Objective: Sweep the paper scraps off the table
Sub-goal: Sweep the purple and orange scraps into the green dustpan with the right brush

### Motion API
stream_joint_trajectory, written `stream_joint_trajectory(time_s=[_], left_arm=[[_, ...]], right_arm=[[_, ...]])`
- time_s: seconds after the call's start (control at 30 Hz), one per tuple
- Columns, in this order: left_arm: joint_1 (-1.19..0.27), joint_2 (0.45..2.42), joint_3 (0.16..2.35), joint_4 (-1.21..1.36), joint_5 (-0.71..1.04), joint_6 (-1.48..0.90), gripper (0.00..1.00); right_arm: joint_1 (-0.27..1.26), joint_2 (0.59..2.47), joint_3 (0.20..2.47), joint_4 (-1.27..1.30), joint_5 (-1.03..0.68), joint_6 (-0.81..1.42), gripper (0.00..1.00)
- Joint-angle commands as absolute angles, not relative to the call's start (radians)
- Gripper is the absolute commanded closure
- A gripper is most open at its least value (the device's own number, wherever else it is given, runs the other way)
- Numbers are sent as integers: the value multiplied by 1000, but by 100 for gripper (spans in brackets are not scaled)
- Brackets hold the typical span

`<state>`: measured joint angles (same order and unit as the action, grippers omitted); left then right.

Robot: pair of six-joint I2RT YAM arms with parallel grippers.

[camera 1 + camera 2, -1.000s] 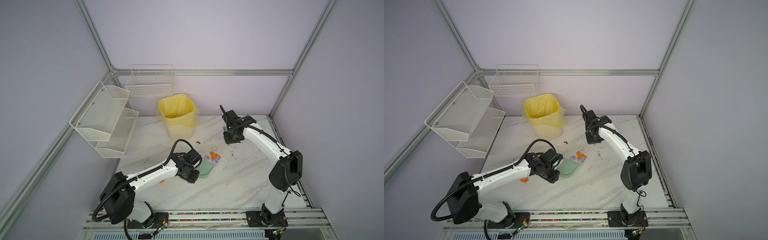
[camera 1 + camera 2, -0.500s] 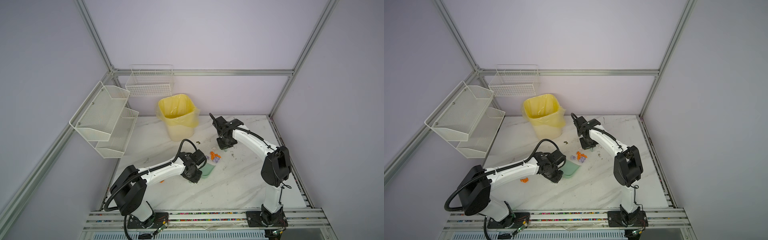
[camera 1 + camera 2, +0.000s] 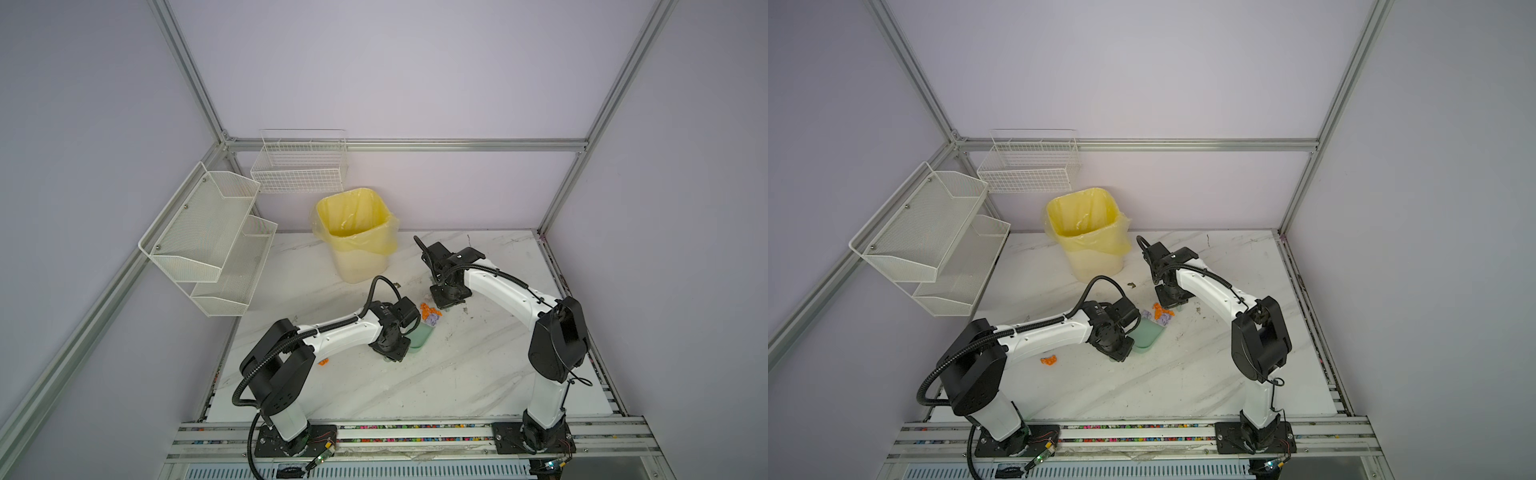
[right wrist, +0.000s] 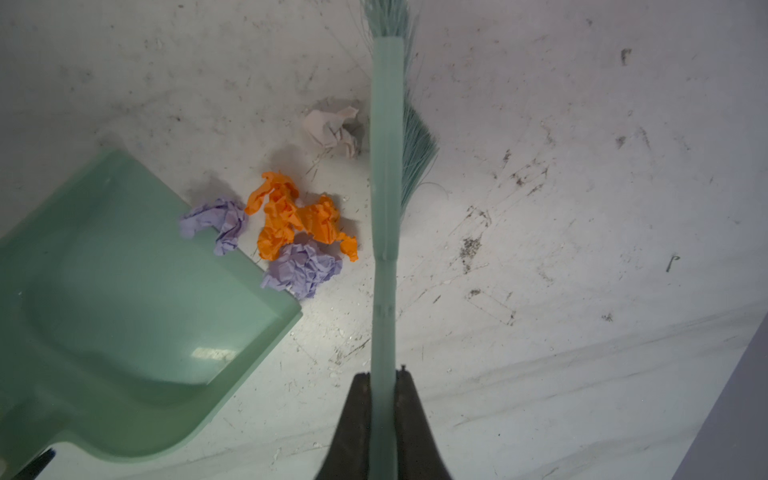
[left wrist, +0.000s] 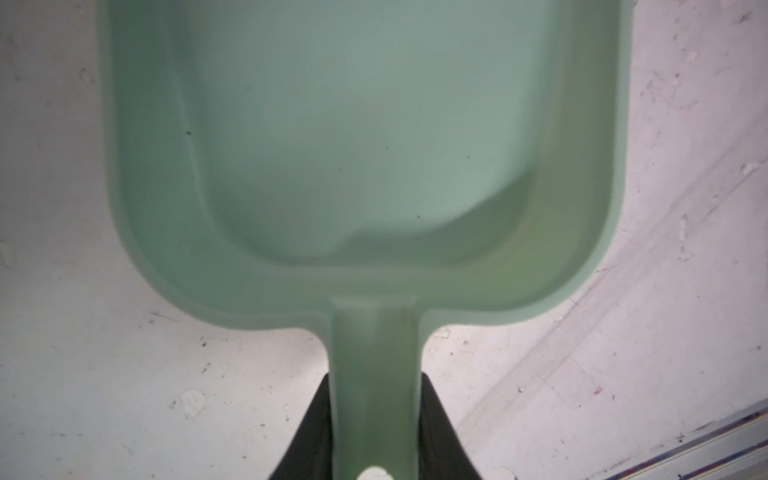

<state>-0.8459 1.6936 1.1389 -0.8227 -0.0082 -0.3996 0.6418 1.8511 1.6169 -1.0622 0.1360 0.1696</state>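
Fingers: right gripper point(image 4: 382, 376) pinched tight on the brush point(image 4: 386, 166) handle; left gripper point(image 5: 376, 384) clamped the dustpan point(image 5: 365, 145) handle; paper scraps point(image 4: 291, 224) lay on the table point(image 4: 582, 208) at the pan's lip, bristles just beyond; risk: a hard stroke could flick wads past the pan's corner; both top views showed a stray orange scrap point(image 3: 1049, 360) beside the left arm; neither wrist view caught it.

walls point(image 3: 415, 75): plain pale lilac, three sides | frame point(image 3: 415, 144): grey metal bars in corners and across back wall | rack point(image 3: 208, 232): white mesh, two tiers, side wall, well left of left jaws | basket point(image 3: 1030, 170): white wire, back wall | bin point(image 3: 357, 249): yellow bag, beyond left jaws, left of right jaws | light: even, soft shadows
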Motion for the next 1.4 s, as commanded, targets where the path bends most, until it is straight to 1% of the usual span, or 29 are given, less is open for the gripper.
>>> stream_joint_trajectory(time_s=[0.0, 0.1, 0.27, 0.37, 0.5, 0.57, 0.67, 0.83, 0.9, 1.23, 1.37], left_arm=[[-845, 1711, 1230, -803, 6, -383, 84], [-840, 1727, 1235, -796, 18, -378, 85], [-825, 1745, 1224, -776, 26, -367, 85], [-815, 1748, 1218, -770, 29, -364, 85], [-804, 1745, 1208, -768, 35, -363, 85], [-802, 1743, 1200, -765, 35, -362, 85], [-797, 1738, 1194, -762, 35, -363, 85], [-797, 1720, 1193, -759, 32, -377, 87], [-797, 1711, 1187, -751, 28, -385, 86], [-798, 1715, 1192, -733, 3, -408, 87], [-798, 1723, 1193, -719, 0, -418, 87]], right_arm=[[672, 1814, 1568, -1088, 33, 159, 100], [687, 1781, 1540, -1080, -22, 162, 100], [709, 1696, 1469, -1032, -170, 181, 100], [709, 1645, 1443, -1018, -216, 195, 100], [709, 1594, 1428, -1031, -231, 209, 100], [709, 1577, 1428, -1043, -209, 230, 100], [707, 1554, 1439, -1058, -130, 271, 100], [698, 1528, 1483, -1090, 104, 326, 100], [677, 1512, 1485, -1080, 119, 323, 100], [655, 1514, 1469, -1013, -16, 291, 100], [655, 1491, 1432, -940, -167, 290, 100]])
